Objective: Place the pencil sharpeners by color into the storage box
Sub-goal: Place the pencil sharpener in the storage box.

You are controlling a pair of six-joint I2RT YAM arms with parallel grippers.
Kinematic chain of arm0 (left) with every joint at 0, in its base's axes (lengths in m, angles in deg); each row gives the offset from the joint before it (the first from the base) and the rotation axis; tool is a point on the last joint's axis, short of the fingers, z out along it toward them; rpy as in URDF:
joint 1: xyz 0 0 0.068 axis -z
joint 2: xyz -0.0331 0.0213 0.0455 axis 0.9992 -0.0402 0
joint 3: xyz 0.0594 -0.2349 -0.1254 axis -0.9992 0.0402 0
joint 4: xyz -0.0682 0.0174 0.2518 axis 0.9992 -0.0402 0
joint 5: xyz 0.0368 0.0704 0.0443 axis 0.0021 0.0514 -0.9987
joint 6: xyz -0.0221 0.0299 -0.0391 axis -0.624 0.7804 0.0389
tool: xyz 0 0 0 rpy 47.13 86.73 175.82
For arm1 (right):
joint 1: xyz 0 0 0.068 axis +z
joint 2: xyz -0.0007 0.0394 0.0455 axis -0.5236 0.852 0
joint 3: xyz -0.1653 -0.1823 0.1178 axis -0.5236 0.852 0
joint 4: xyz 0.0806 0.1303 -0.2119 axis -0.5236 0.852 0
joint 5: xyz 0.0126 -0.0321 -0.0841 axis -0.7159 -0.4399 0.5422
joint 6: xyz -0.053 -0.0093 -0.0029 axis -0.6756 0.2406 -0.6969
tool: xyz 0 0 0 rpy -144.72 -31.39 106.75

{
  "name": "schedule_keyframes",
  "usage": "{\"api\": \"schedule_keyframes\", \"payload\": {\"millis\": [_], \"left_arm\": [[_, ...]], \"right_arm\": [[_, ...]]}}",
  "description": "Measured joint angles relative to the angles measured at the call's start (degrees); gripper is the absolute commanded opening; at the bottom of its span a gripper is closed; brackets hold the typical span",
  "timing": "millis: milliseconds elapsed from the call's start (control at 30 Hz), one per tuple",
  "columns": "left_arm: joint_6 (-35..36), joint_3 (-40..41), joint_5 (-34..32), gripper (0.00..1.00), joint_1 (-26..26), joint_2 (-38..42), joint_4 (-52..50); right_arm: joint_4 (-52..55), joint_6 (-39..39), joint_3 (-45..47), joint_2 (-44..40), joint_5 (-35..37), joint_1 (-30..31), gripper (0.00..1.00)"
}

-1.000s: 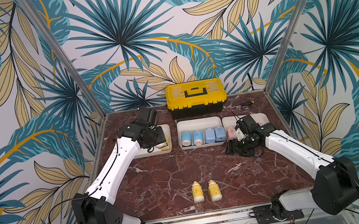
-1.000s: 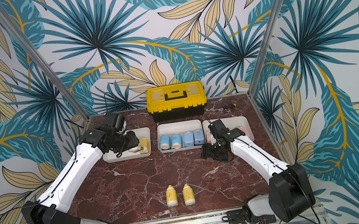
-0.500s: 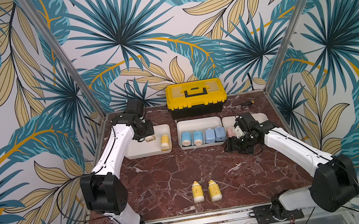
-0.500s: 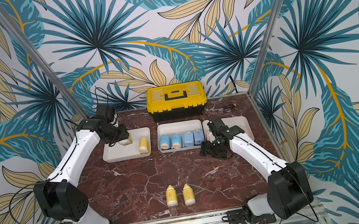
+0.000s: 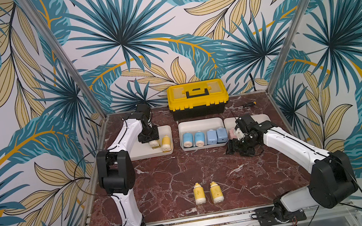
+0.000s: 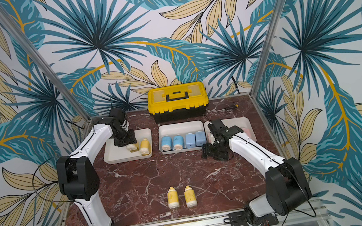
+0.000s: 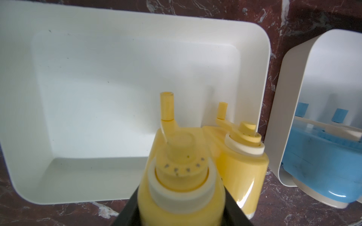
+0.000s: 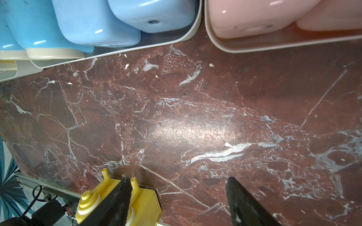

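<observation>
Yellow sharpener clamped in left pincer, wrist view clearest; right pincer wide, empty.

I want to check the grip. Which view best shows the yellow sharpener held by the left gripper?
The left wrist view: the held yellow sharpener fills the foreground, between the black jaws. In both top views it is small, mostly hidden under the left gripper. The right wrist view does not clearly show it.

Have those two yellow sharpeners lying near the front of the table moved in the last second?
No. The two yellow sharpeners lie in the same spot near the table's front edge.
</observation>
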Motion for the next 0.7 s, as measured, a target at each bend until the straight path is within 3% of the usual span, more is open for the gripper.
{"api": "schedule_keyframes", "payload": {"millis": [700], "left_arm": [[0.3, 1.9, 2.9, 0.32, 0.0, -1.0, 0.0]], "right_arm": [[-0.1, 0.0, -0.1, 0.2, 0.0, 0.0, 0.78]]}}
